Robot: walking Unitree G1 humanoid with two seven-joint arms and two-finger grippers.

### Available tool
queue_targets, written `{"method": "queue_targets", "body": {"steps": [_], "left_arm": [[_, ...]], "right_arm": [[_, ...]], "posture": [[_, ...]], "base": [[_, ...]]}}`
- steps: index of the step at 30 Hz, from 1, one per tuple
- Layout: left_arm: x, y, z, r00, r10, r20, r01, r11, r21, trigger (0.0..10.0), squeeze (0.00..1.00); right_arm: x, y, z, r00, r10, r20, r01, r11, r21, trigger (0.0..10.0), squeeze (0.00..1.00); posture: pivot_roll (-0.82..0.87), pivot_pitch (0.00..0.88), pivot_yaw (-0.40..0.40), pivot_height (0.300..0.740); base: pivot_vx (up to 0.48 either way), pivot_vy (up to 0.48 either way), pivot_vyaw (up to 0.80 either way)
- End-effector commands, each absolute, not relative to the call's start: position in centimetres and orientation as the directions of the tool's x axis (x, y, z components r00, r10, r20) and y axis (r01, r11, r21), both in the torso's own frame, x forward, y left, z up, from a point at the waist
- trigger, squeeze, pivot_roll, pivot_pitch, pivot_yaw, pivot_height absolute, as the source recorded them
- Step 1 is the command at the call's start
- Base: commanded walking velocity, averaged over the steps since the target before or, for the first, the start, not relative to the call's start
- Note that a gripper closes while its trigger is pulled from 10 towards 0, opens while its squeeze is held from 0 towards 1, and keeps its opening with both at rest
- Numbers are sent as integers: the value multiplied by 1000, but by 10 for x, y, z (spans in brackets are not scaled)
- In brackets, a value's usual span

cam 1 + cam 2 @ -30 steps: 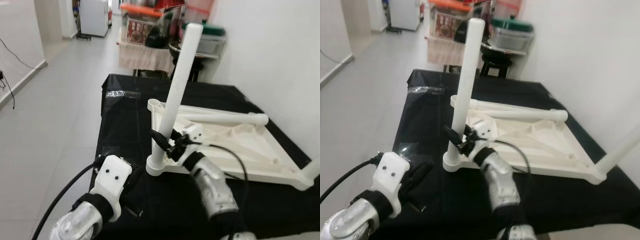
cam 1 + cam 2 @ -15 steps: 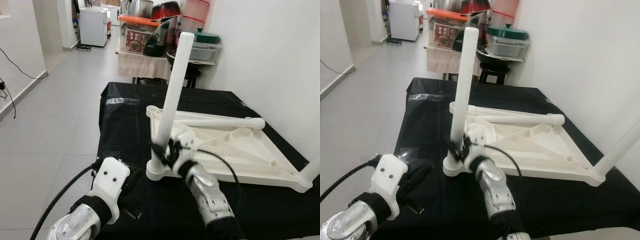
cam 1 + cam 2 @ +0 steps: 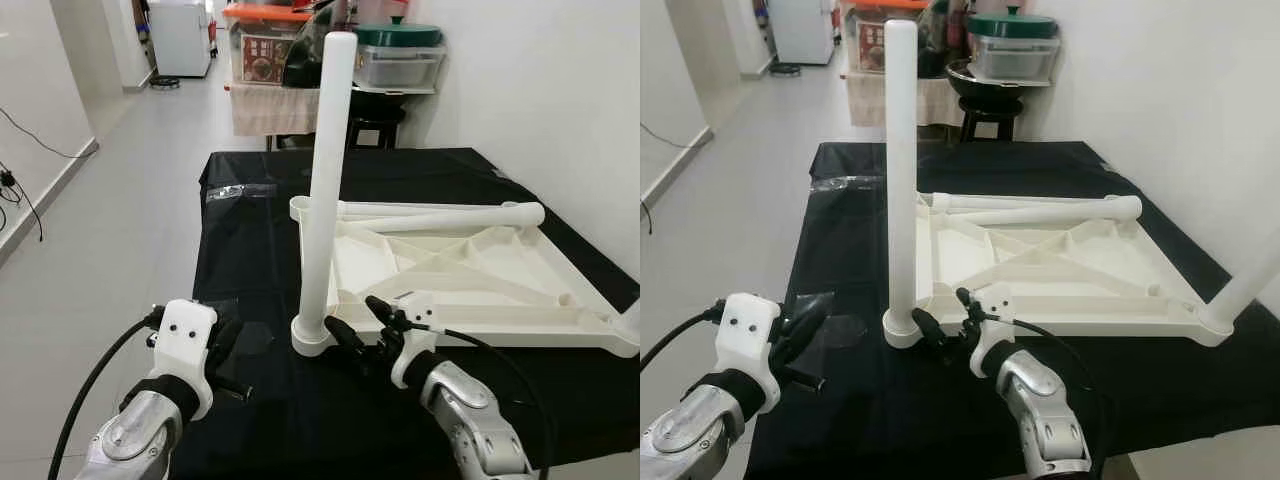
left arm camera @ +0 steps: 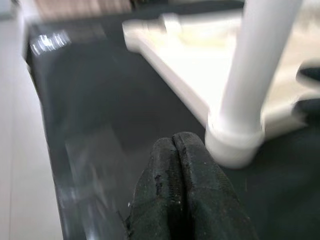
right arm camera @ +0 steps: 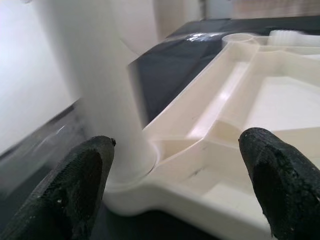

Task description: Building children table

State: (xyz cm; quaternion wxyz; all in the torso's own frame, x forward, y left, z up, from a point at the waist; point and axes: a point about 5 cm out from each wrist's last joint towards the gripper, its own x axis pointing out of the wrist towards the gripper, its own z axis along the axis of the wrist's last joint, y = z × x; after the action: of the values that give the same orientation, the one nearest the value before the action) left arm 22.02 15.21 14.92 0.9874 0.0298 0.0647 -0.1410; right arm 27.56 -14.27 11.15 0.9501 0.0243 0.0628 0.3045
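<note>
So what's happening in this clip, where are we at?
A white children's table top lies upside down on a black-covered table. One white leg stands upright in the near corner socket; another leg lies across the far edge. The right gripper is beside the upright leg's base, fingers open and not touching it. The left gripper hovers over the cloth nearby, fingers shut and empty.

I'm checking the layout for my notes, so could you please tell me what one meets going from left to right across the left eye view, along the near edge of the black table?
Left end effector, shut → upright white plastic table leg in its corner socket → right end effector, open → upturned white plastic tabletop.
</note>
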Motion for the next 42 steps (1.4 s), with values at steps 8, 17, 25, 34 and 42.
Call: {"method": "queue_targets", "body": {"steps": [8, 17, 25, 34, 42], "left_arm": [[221, 161, 109, 940, -241, -242, 244, 970, -21, 10000, 0], [218, 156, 91, 934, -238, -267, 250, 968, 12, 10000, 0], [223, 155, 88, 937, -254, -240, 267, 963, 23, 10000, 0], [231, 152, 93, 945, -264, -193, 273, 962, 20, 10000, 0], [246, 145, 107, 946, -301, -123, 302, 953, -8, 10000, 0]], "right_arm": [[239, -159, 97, 665, 698, -267, -710, 701, 63, 10000, 0], [217, -143, 92, 475, 834, -281, -835, 528, 157, 10000, 0], [217, -144, 94, 447, 845, -294, -852, 503, 149, 10000, 0], [235, -139, 105, 515, 822, -242, -834, 546, 79, 10000, 0], [274, -124, 124, 695, 710, -113, -715, 699, -6, 10000, 0]], "posture": [[22, 0, -39, 740], [32, 0, -54, 740], [25, 0, -55, 740], [28, 0, -45, 740], [25, 0, -29, 740]], "base": [[0, 0, 0], [0, 213, 0], [0, 480, 0], [0, 480, 0], [0, 480, 0]]}}
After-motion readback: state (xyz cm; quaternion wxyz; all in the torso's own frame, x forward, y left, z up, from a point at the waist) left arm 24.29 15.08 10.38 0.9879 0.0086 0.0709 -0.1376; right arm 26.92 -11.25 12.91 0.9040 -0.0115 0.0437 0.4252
